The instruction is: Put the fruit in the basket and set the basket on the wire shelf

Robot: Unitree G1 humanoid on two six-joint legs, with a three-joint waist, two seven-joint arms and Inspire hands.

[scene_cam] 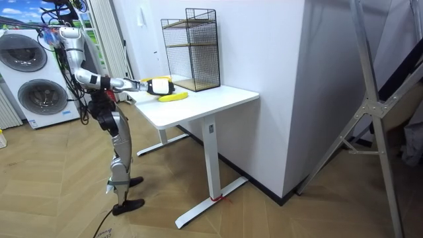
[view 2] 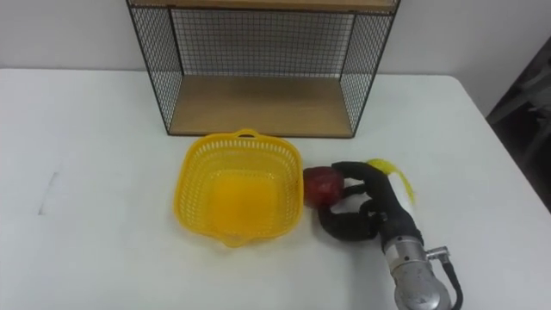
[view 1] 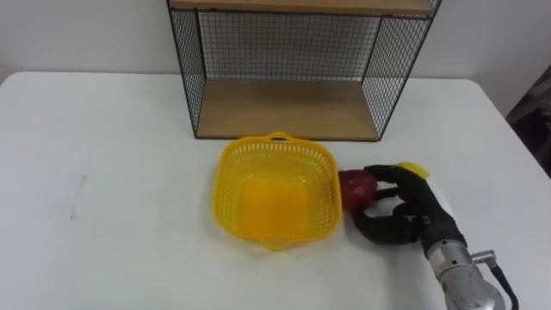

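On the near side of the wire shelf, the empty yellow basket has the red fruit just right of its rim, the right hand curled round it, so it should rise above the rim before moving left, then release low over the middle.

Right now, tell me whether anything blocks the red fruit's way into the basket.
Nothing visible does. The right robot hand is curled round the red fruit just beside the yellow basket; only the basket's rim lies between them.
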